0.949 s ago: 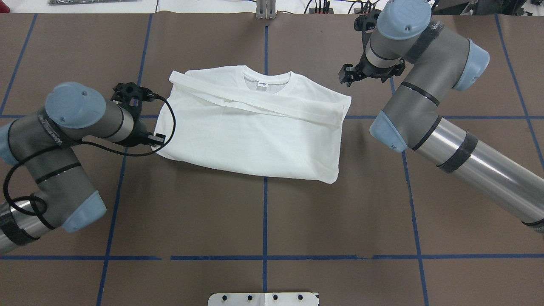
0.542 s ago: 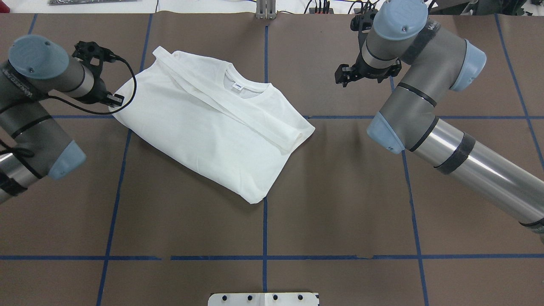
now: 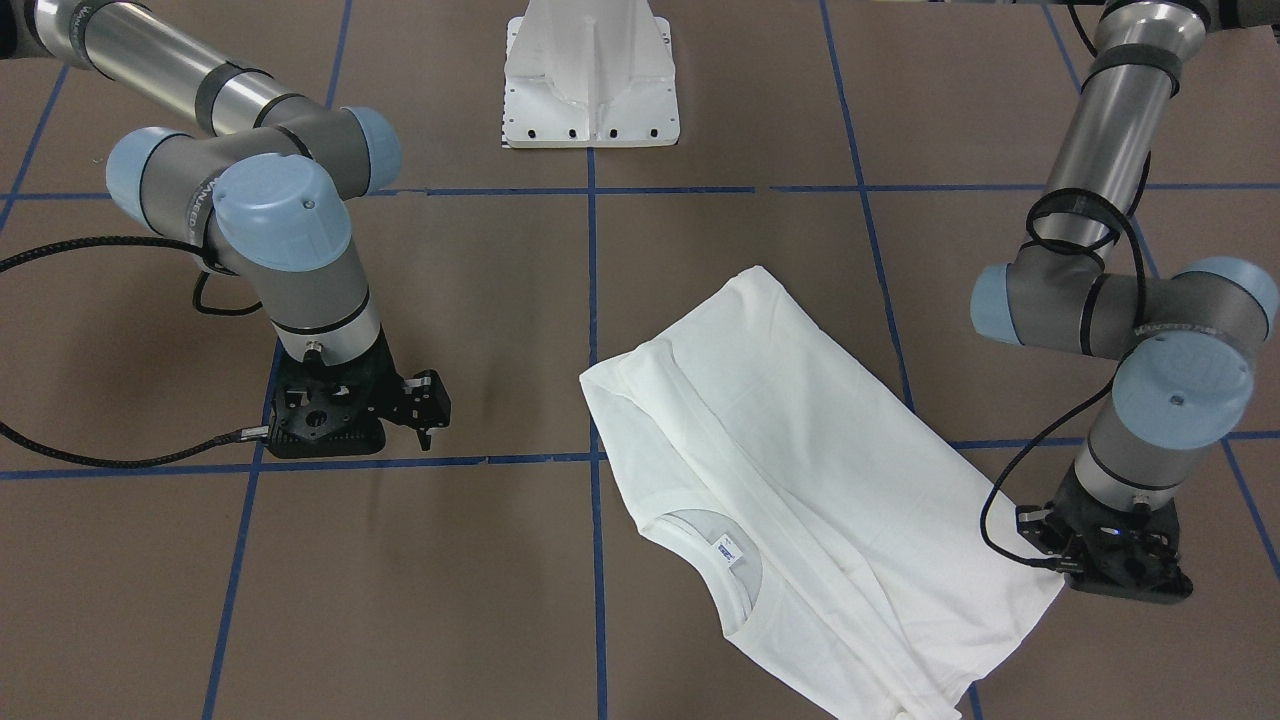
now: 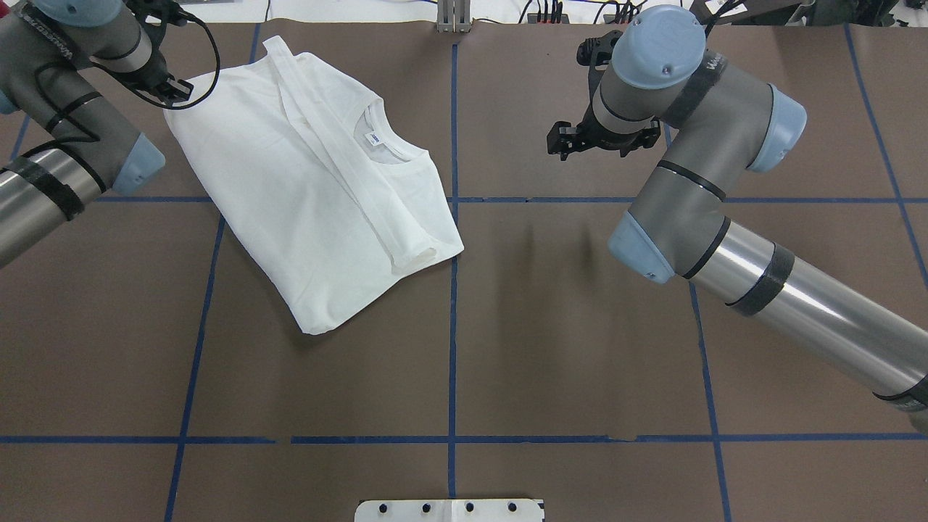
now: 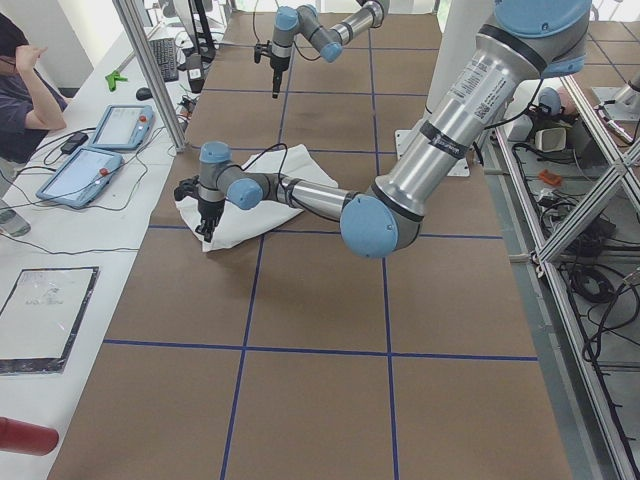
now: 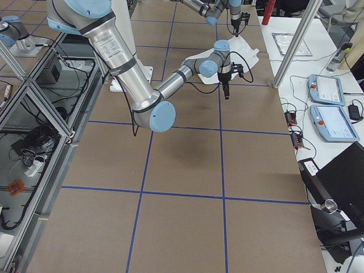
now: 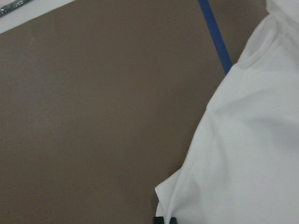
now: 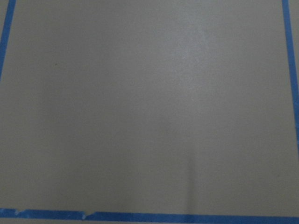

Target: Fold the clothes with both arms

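The brown bench (image 4: 507, 348) carries the folded white shirt (image 4: 290, 196), which lies askew on its far left part with the collar showing and a sleeve laid across it. The left hand (image 4: 176, 90) is clamped on the shirt's far left corner. The right hand (image 4: 562, 141) hangs over bare bench, well apart from the shirt. Its fingers are wide apart.

The T-shirt (image 4: 312, 203) is soft, matt white cloth with a ribbed collar (image 4: 409, 154). The worktop (image 4: 580, 348) is a smooth, matt brown sheet lined with blue tape (image 4: 451, 377). The right arm (image 4: 797, 304) has a glossy metal tube, matt grey housings and light-blue plastic caps. Its cable (image 3: 120, 463) is black braid.
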`<state>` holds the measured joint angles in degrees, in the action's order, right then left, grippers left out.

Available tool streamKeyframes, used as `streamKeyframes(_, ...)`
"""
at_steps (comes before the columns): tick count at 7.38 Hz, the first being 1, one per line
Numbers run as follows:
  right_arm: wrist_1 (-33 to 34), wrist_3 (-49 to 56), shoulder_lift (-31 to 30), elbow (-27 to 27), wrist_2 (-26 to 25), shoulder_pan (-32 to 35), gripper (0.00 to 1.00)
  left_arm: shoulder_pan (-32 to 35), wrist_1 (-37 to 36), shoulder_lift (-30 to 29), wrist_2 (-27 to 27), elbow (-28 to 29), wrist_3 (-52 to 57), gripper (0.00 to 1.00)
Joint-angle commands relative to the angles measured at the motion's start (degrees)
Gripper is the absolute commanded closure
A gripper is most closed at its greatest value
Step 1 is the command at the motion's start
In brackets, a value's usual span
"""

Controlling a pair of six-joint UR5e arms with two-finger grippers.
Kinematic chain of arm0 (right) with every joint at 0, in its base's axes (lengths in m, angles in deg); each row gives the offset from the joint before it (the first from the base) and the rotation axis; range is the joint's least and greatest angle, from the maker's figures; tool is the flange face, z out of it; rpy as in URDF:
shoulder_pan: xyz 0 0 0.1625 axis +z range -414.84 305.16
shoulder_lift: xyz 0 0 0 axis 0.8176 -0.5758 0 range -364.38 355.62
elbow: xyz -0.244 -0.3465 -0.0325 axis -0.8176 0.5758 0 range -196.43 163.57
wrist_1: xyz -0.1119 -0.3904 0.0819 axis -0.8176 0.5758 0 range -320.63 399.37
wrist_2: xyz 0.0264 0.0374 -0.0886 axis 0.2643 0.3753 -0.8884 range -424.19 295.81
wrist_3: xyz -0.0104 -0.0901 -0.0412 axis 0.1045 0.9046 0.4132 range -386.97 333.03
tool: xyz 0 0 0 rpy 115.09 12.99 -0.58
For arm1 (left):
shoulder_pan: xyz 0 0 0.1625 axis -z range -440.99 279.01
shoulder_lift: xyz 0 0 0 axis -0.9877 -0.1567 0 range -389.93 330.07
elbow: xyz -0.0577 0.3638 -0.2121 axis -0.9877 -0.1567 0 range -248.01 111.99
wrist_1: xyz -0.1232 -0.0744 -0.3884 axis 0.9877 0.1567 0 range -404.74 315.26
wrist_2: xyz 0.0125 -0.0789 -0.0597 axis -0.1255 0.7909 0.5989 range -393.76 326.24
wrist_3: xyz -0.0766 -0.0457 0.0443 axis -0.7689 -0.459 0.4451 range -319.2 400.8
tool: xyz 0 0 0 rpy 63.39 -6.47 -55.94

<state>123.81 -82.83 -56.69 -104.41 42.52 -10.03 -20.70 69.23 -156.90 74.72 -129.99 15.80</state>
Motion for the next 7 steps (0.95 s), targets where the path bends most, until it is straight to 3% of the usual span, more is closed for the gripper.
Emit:
streamKeyframes(1, -0.2, -7.2, 2.5, 0.5, -2.4, -4.1, 0.0, 0.7, 0.6, 3.1, 0.5, -6.7, 0.2, 0.0)
streamKeyframes(2, -0.1, -12.5, 4.7, 1.0, -4.3, -6.5, 0.0, 0.7, 0.3, 5.1, 3.8, -10.0, -0.1, 0.0)
streamKeyframes(3, 0.0, -20.4, 6.8, 1.4, -4.4, -9.0, 0.0, 0.7, 0.4, 6.5, 4.8, -12.2, -1.1, 0.0)
streamKeyframes(4, 0.0, -29.2, 7.7, 1.6, -8.1, -12.5, 0.02, 0.5, 0.4, 6.9, 4.8, -13.7, -4.2, 0.0)
streamKeyframes(7, -1.7, -46.2, 15.5, 13.5, -15.1, -17.6, 0.11, -0.1, 0.5, 7.8, 5.3, -15.6, -7.5, 0.0)
